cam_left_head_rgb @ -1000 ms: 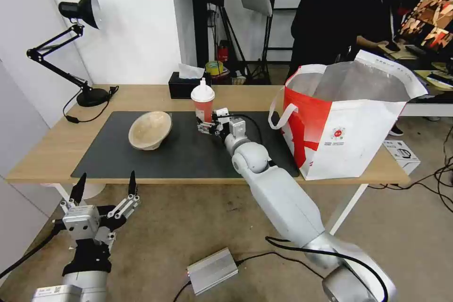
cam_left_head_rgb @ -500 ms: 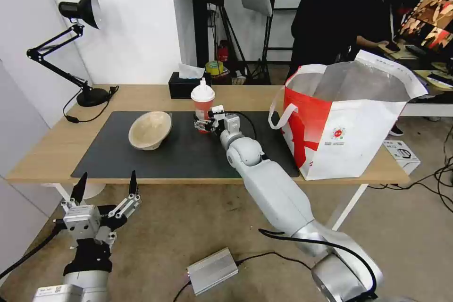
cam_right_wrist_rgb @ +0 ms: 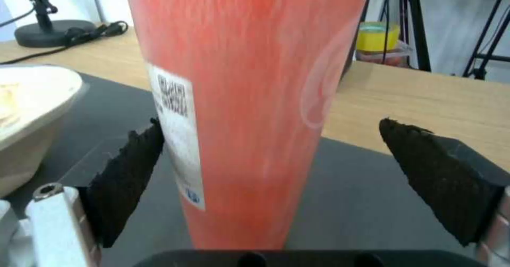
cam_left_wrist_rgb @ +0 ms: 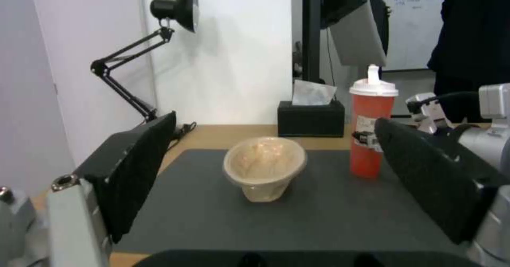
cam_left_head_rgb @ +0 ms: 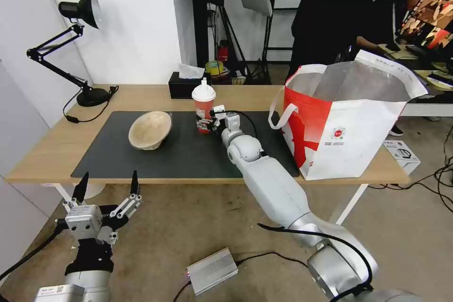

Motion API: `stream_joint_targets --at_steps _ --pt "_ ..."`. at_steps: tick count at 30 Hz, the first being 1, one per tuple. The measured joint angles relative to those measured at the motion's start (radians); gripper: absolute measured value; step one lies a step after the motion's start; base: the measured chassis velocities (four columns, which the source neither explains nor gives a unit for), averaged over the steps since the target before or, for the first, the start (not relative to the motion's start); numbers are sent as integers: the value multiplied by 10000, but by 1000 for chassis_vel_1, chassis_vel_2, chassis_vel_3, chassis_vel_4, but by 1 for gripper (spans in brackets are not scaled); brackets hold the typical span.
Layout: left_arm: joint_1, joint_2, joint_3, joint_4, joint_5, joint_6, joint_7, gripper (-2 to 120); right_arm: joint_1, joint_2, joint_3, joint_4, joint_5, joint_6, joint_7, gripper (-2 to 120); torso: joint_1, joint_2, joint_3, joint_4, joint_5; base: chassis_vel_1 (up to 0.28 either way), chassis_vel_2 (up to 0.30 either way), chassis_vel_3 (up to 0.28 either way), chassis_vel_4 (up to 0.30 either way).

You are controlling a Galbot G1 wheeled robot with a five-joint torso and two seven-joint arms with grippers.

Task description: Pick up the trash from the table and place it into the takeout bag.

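Since the earlier frames, the right arm had reached further in across the mat (cam_left_head_rgb: 141, 160), bringing the right gripper (cam_left_head_rgb: 204, 125) from just short of the cup (cam_left_head_rgb: 203, 106) up to its lower body; cup, bowl and bag had not shifted.

Left to right on the table (cam_left_head_rgb: 52, 146): lamp (cam_left_head_rgb: 78, 47) at the far corner, about 10 o'clock from the mat's centre; bowl (cam_left_head_rgb: 150, 130) upright on the mat; cup upright at about 12 o'clock on the mat, tissue box (cam_left_head_rgb: 186, 86) just behind it; bag (cam_left_head_rgb: 349, 118) standing open at 3 o'clock, off the mat's end.

Left gripper (cam_left_head_rgb: 106, 186) was parked below the table's near edge, fingers spread, holding nothing. In the right wrist view the pads (cam_right_wrist_rgb: 125, 167) stood apart on either side of the cup; one pad sat at the label, the other was well clear. No clamp yet.

Judgement on the step in hand (grasping the cup): centre the cup between the pads before closing, since it sat nearer one pad and an uneven close could push it over. Grip low to mid-body, squarely and lightly; the cup tapers and looks thin-walled. Lift straight up, keeping it upright on the way to the bag.

Count: one cup, one bowl, one bag, one lamp, one tissue box. Trash in sight on the table: two items.
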Motion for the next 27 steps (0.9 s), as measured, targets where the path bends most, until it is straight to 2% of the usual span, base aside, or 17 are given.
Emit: stream_joint_targets --at_steps 10,20,24,26,27 --pt "-12 0 -2 0 15 -2 3 100 177 0 240 -848 267 1092 -1356 100 0 0 0 0 0 0 0 0 0" --pt "-29 -2 -8 0 21 -2 3 100 173 -6 295 -883 299 1366 -1534 99 0 0 0 0 0 0 0 0 0" --pt "-33 -2 -45 0 20 -3 4 100 167 -6 280 -850 284 1445 -1701 84 0 0 0 0 0 0 0 0 0" --pt "-35 -2 -46 0 19 -2 4 100 164 -6 279 -835 281 1447 -1728 80 1 -1 0 0 0 0 0 0 0" --pt "-44 -2 -46 0 18 -2 4 100 150 -8 278 -798 279 1447 -1753 74 1 -1 0 0 0 0 0 0 0"
